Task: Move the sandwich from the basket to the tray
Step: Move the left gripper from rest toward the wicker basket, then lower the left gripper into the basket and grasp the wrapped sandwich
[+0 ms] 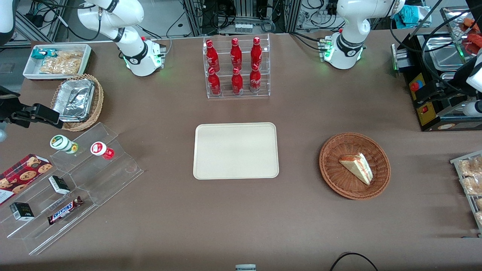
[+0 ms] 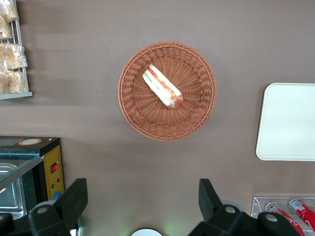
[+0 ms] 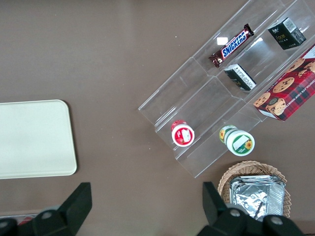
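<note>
The sandwich [image 1: 357,167], a pale wedge with red and green filling, lies in the round reddish-brown wicker basket [image 1: 331,150] toward the working arm's end of the table. The cream tray [image 1: 236,150] lies bare at the table's middle, beside the basket. In the left wrist view my gripper [image 2: 141,186] hangs high over bare table between its arm's base and the basket [image 2: 130,113]. It is open with nothing between its fingers. It stands well apart from the sandwich [image 2: 162,87], and an edge of the tray [image 2: 288,123] shows too.
A clear rack of red bottles [image 1: 237,67] stands farther from the camera than the tray. A black machine [image 1: 433,94] and a rack of bagged snacks [image 1: 469,177] sit at the working arm's end. Acrylic steps with snacks [image 1: 71,188], a foil-tray basket [image 1: 77,101] and a white bin [image 1: 56,60] sit at the parked arm's end.
</note>
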